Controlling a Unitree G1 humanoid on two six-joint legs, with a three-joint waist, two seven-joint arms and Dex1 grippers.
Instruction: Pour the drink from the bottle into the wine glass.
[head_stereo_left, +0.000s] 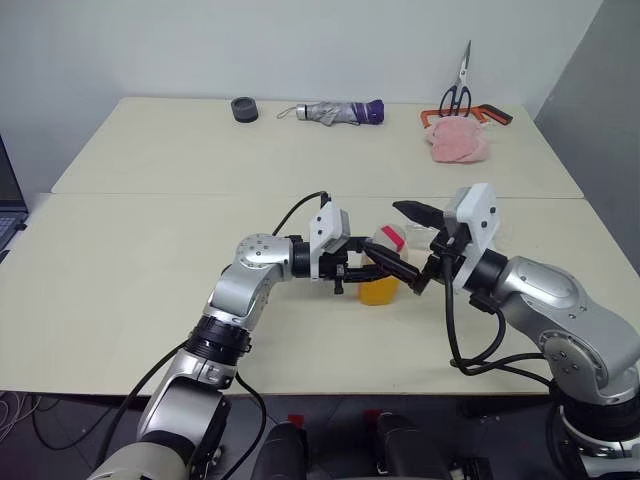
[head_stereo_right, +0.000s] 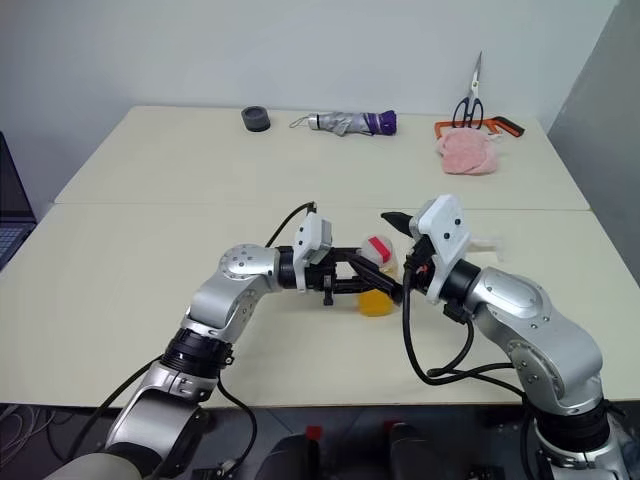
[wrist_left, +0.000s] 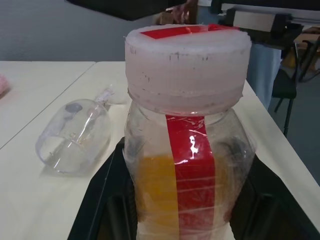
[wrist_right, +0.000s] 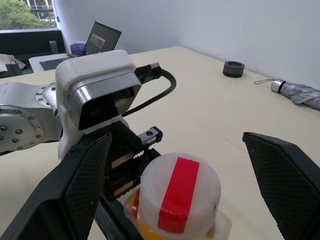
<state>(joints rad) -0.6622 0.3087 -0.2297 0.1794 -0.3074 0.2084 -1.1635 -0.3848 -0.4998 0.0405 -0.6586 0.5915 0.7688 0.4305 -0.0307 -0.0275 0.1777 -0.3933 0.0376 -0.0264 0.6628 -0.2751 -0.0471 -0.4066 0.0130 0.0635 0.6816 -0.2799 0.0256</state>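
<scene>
A small clear plastic bottle (head_stereo_left: 383, 268) sits clamped between the two black fingers of the left gripper (head_stereo_left: 385, 270), held above the cream tabletop (head_stereo_left: 150, 250) near its front middle. The bottle has a squarish, slightly crumpled body, and a red stripe runs up its side and across the top of its cap (wrist_left: 188, 65). The cap is broad, ribbed and pale pinkish white, and it is still on. The drink (wrist_left: 157, 187) inside is bright orange-yellow and fills the lower part of the bottle; the upper part under the cap is clear. In the head views the bottle leans, with its cap tilted up toward the right gripper.

The left gripper reaches in from the left, its fingers (wrist_left: 100, 200) pressed against both sides of the bottle's lower body.

The right gripper (wrist_right: 172, 185) faces the bottle from the other side. Its fingers (wrist_right: 285, 170) are spread wide, one on each side of the cap and not touching it.

The wine glass (wrist_left: 75, 135) lies on its side on the tabletop just beyond the bottle, as the left wrist view shows. It is clear and colourless, with a rounded bowl; its stem (wrist_left: 107, 94) points away.

Along the far edge of the tabletop, well apart from the bottle, lie a dark roll of tape (head_stereo_left: 244, 109), a folded grey and purple umbrella (head_stereo_left: 332, 112), a pink cloth (head_stereo_left: 459, 140) and a pair of scissors (head_stereo_left: 459, 88).
</scene>
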